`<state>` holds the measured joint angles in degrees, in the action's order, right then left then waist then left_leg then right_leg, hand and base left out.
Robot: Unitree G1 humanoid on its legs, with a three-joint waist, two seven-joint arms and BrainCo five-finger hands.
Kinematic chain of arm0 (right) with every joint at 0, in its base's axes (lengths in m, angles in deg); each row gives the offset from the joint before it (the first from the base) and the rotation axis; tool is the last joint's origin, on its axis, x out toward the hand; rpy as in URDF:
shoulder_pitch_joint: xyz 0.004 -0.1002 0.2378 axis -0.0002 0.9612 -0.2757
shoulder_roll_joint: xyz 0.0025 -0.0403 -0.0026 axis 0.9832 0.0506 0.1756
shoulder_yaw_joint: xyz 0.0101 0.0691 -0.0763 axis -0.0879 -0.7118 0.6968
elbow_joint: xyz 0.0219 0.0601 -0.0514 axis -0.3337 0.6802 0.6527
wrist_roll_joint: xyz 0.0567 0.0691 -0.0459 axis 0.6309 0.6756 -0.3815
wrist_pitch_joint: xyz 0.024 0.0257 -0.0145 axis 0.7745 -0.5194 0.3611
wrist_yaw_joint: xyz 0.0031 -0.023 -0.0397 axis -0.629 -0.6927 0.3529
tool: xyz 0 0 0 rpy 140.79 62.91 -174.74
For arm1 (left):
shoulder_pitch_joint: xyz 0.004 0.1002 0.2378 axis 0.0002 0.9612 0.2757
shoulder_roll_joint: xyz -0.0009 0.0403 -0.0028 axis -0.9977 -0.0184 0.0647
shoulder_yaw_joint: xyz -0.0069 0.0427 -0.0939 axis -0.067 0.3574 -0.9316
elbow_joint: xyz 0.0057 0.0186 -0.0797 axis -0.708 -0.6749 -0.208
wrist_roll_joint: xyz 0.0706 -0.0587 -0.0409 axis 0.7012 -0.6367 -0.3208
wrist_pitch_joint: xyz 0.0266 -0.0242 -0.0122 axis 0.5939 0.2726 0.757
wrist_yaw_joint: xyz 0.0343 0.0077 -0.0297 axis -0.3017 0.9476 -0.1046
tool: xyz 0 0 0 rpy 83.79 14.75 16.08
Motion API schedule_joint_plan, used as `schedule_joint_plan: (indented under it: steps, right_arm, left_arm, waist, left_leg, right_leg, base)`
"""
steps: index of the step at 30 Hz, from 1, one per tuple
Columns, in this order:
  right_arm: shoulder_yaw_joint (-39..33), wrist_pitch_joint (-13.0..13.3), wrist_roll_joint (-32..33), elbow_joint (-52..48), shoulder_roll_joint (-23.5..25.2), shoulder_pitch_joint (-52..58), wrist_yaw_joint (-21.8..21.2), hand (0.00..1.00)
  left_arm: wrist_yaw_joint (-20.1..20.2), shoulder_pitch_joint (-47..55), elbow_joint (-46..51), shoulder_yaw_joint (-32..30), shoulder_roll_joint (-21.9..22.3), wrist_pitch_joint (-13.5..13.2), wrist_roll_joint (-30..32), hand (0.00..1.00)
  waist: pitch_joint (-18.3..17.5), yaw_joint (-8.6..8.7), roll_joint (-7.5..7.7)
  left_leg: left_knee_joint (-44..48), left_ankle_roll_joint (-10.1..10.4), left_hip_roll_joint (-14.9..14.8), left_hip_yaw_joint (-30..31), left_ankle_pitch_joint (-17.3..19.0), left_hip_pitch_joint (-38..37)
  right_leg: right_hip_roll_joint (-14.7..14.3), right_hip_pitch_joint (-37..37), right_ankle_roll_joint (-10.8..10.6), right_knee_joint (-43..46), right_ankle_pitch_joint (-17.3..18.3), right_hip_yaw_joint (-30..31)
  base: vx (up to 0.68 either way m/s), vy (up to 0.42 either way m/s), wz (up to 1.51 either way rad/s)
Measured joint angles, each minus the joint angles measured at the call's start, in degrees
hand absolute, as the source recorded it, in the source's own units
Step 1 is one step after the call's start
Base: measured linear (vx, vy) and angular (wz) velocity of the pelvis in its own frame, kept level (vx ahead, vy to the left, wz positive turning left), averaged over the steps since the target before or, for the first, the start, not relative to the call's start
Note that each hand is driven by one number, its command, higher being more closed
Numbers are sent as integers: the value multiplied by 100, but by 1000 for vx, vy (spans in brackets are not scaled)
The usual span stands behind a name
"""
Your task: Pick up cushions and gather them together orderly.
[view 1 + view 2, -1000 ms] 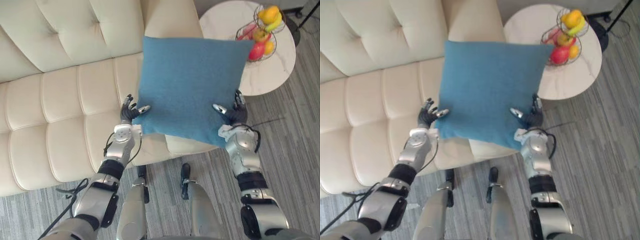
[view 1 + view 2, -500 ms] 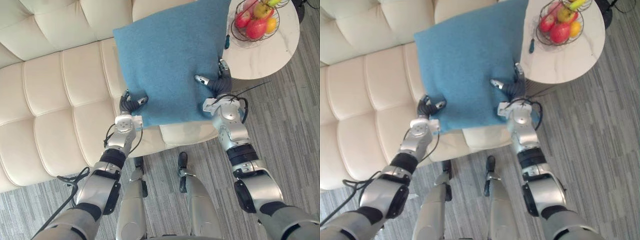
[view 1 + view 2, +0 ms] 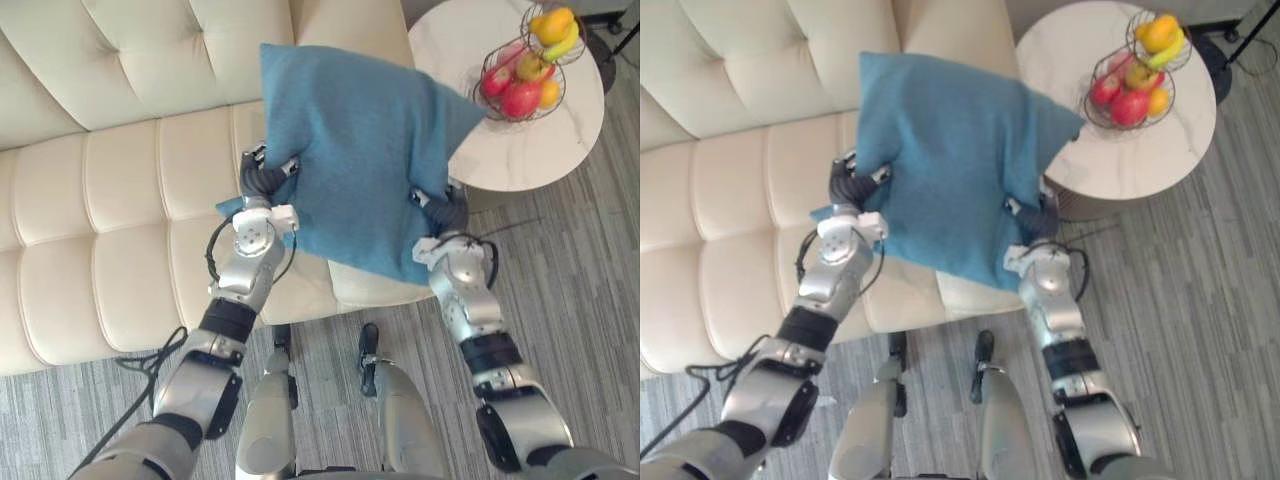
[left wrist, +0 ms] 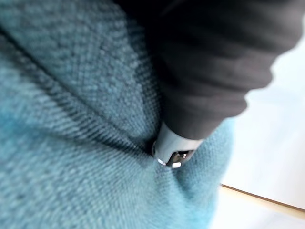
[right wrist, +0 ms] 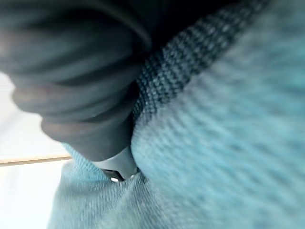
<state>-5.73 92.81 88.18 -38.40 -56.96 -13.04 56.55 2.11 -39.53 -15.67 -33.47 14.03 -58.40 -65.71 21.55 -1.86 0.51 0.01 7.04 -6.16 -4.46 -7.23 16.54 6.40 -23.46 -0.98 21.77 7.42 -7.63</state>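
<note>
Between the clenched fingers of the left hand (image 3: 262, 180) and right hand (image 3: 446, 208), the pinched cushion (image 3: 360, 150) could slide out onto the sofa (image 3: 110, 200) if its loose cloth gives.

Cream tufted sofa (image 3: 120, 180), round marble table (image 3: 520, 150), wire fruit basket (image 3: 486, 80)

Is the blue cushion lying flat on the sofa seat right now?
No, the blue cushion is held up above the sofa, gripped at its lower edges by the left hand and the right hand.
</note>
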Motion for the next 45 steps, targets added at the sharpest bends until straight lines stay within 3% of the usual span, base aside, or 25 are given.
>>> schedule_joint_plan:
  steps: [4, 8, 15, 19, 24, 28, 29, 30, 31, 33, 35, 37, 38, 39, 40, 41, 42, 45]
  right_arm:
    - [-1, 17, 11, -449, 243, 744, -2, 100]
    - [0, 43, 42, -918, 564, 1783, -33, 100]
    - [226, 154, -224, -2178, 814, 3108, -219, 100]
    - [452, 306, -262, -2621, 843, 3367, -226, 100]
    - [518, 419, -459, -2810, 834, 3449, -231, 100]
    - [553, 506, -454, -2811, 808, 3446, -231, 100]
    - [570, 506, -454, -2811, 756, 3420, -230, 100]
    - [567, 509, -455, -2815, 735, 3369, -215, 100]
    - [567, 507, -455, -2806, 714, 3325, -199, 100]
    - [566, 495, -464, -2800, 714, 3261, -185, 100]
    - [556, 497, -478, -2781, 685, 3226, -184, 100]
    - [513, 507, -690, -2635, 647, 3051, -177, 100]
    - [486, 541, -690, -2465, 579, 2874, -170, 100]
    - [379, 562, -689, -2264, 555, 2745, -140, 100]
    - [325, 561, -688, -2133, 580, 2689, -132, 100]
    - [222, 543, -685, -1848, 692, 2629, -131, 100]
    - [246, 495, -686, -1599, 755, 2607, -131, 100]
    - [279, 351, -671, -1343, 818, 2765, -128, 100]
  left_arm:
    - [0, 851, 680, 168, 77, -14, 4, 100]
    - [9, 2223, 1385, 308, 470, -12, 58, 100]
    - [156, 4032, 2593, 488, 533, -144, 162, 100]
    - [244, 4501, 2963, 501, 524, -276, 168, 100]
    - [251, 4782, 3101, 609, 472, -392, 160, 100]
    - [254, 4797, 3119, 632, 413, -413, 150, 100]
    - [254, 4809, 3127, 630, 423, -418, 142, 100]
    - [259, 4807, 3131, 629, 411, -419, 112, 100]
    - [265, 4812, 3121, 630, 413, -419, 99, 100]
    - [277, 4882, 2996, 628, 404, -400, 41, 100]
    - [354, 4900, 2840, 629, 431, -418, 35, 100]
    - [410, 4896, 2595, 633, 493, -479, 9, 100]
    - [468, 4855, 2488, 640, 557, -523, -54, 100]
    - [496, 4654, 2307, 705, 537, -534, -133, 100]
    - [498, 4552, 2204, 719, 493, -533, -147, 100]
    - [499, 4379, 1965, 754, 331, -524, -182, 100]
    - [499, 4358, 1733, 762, 209, -492, -187, 100]
    - [499, 4541, 1511, 801, 172, -350, -185, 100]
  waist:
    - [-42, 1, 2]
    - [-507, 6, -5]
    - [-1264, -20, -44]
    - [-1654, -23, -87]
    - [-1815, -38, -163]
    - [-1807, -34, -203]
    - [-1854, -33, -258]
    - [-1823, -65, -184]
    - [-1783, -68, -132]
    - [-1775, -83, -122]
    - [-1813, -52, -193]
    - [-1943, 66, -392]
    - [-2044, 165, -538]
    - [-2085, 246, -584]
    - [-2092, 283, -489]
    - [-2081, 290, -173]
    - [-2017, 215, -36]
    - [-1949, 209, -31]
  left_leg:
    - [-102, 3, 30, -2, 54, -367]
    - [-207, -10, 88, 2, 83, -650]
    - [-285, -68, 100, -48, 257, -1234]
    - [-263, -89, 107, -42, 326, -1427]
    - [10, -104, 159, 100, 431, -1451]
    - [691, -54, 214, 345, 545, -826]
    - [695, -108, 96, 118, 783, -569]
    - [1045, -341, -132, -597, 982, -385]
    - [1409, -543, -261, -895, 1103, -281]
    - [2328, -626, -886, -1435, 1160, -411]
    - [2387, -580, -1121, -1475, 1180, -722]
    - [1932, -378, -1177, -1413, 1121, -1218]
    - [1346, -111, -1071, -1398, 967, -1398]
    - [811, 303, -862, -1417, 1095, -1428]
    - [640, 448, -745, -1374, 1057, -1402]
    - [542, 379, -419, -1222, 955, -1234]
    - [541, 345, -257, -1195, 974, -1256]
    - [809, 113, -112, -974, 1205, -1297]
  right_leg:
    - [10, 304, -5, 72, 147, -31]
    - [75, 581, -51, 44, 253, -106]
    - [90, 1259, -122, -226, 304, -120]
    - [103, 1493, -155, -315, 326, -121]
    - [171, 1774, -178, -302, 358, -256]
    - [288, 1596, -142, 13, 447, -604]
    - [370, 1441, -81, 60, 409, -827]
    - [553, 1334, -19, -8, 348, -983]
    - [639, 1292, -16, 29, 344, -1020]
    - [885, 1347, -76, 4, 229, -1119]
    - [988, 1453, -215, -189, 86, -1118]
    - [1097, 1554, -436, -761, -277, -1088]
    - [1106, 1549, -632, -1083, -529, -1109]
    - [1155, 1575, -737, -1383, -805, -1074]
    - [1218, 1579, -755, -1553, -934, -1044]
    - [1399, 1594, -749, -1827, -1244, -1040]
    - [1494, 1694, -757, -1859, -1412, -1078]
    - [1725, 1738, -736, -1277, -1599, -1022]
  base:
    - [24, -5, 3]
    - [73, 5, 7]
    - [46, 14, 1]
    - [0, 0, 0]
    - [-16, 8, 15]
    - [-99, -2, 54]
    - [-137, 48, 72]
    - [-177, 58, 70]
    - [-127, 63, 60]
    - [-107, 74, 39]
    - [-84, 216, 18]
    - [-101, 469, 21]
    - [-60, 493, 59]
    - [-46, 481, 76]
    - [-57, 411, 94]
    - [-39, 323, 70]
    - [-32, 343, 55]
    - [15, 227, 41]
